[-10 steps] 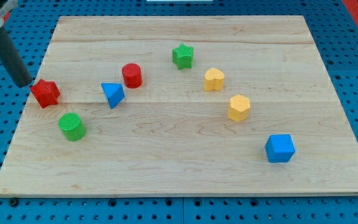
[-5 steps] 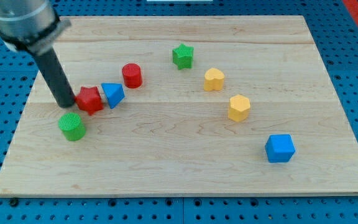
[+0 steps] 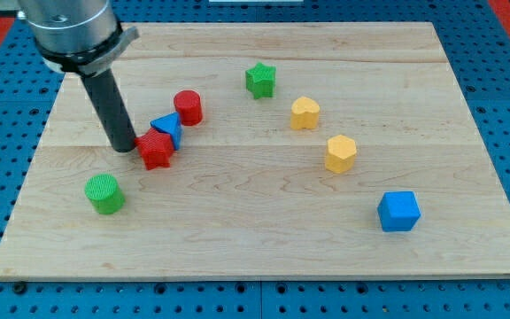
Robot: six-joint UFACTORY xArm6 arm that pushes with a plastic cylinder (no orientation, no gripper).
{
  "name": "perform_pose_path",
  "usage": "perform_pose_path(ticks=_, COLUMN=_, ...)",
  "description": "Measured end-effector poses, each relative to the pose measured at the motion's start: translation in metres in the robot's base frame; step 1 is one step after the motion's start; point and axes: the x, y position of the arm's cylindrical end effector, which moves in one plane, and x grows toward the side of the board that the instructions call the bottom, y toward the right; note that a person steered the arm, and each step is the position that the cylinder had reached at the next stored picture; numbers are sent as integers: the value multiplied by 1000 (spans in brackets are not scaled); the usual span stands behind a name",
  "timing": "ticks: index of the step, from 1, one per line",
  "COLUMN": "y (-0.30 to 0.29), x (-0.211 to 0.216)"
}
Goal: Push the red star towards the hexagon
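The red star (image 3: 156,149) lies left of the board's middle, touching the blue triangle (image 3: 166,128) just above it. My tip (image 3: 125,145) is against the star's left side. The yellow hexagon (image 3: 341,153) lies far to the right of the star, at about the same height in the view. The dark rod rises from the tip to the view's top left.
A red cylinder (image 3: 188,107) stands just up and right of the blue triangle. A green cylinder (image 3: 104,193) is down and left of the star. A green star (image 3: 260,80), a yellow block (image 3: 305,112) and a blue cube (image 3: 399,211) lie further right on the wooden board (image 3: 264,239).
My tip has swept to the right, pushing the red star from the board's left edge into the blue triangle, which shifted slightly up and right toward the red cylinder.
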Motion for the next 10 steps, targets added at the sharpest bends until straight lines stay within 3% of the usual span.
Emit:
perform_pose_path(ticks=1, y=44, x=45)
perform_pose_path(ticks=3, y=136, x=54)
perform_pose_path(ticks=4, y=121, x=98)
perform_pose_path(ticks=5, y=94, x=67)
perform_pose_path(ticks=7, y=30, x=47)
perform_pose_path(ticks=9, y=96, x=27)
perform_pose_path(ticks=10, y=88, x=37)
